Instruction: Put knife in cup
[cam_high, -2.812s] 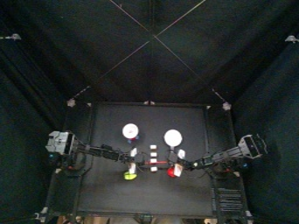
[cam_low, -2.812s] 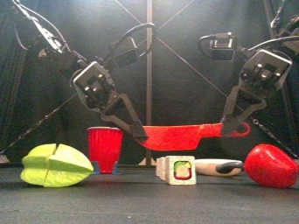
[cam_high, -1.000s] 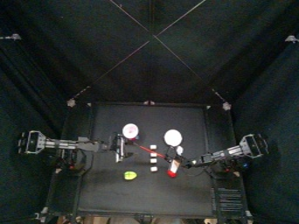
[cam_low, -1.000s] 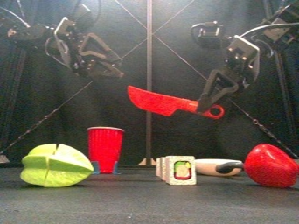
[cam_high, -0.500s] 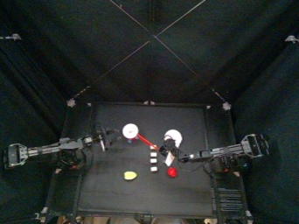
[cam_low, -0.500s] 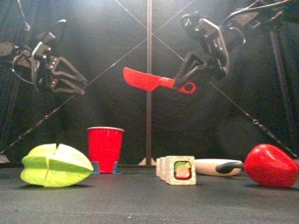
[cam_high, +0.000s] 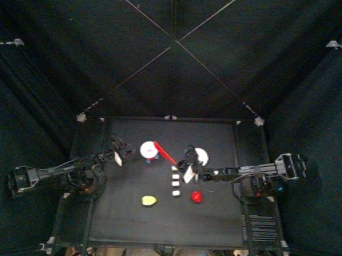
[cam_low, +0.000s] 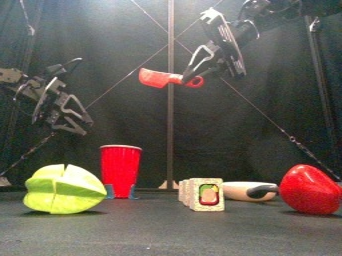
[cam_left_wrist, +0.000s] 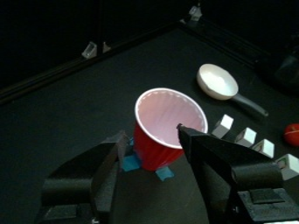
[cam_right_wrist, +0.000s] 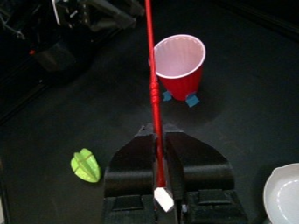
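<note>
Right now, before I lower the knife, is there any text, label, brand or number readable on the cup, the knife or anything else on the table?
None can be read in any view.
Red cup: plain, no print.
Red knife, held by the right gripper: no marking.
Small block with a red and green picture: an image only, no letters legible.

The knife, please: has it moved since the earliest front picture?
Yes. The knife, held by the right gripper, has risen well above the cup and shifted toward it.
</note>
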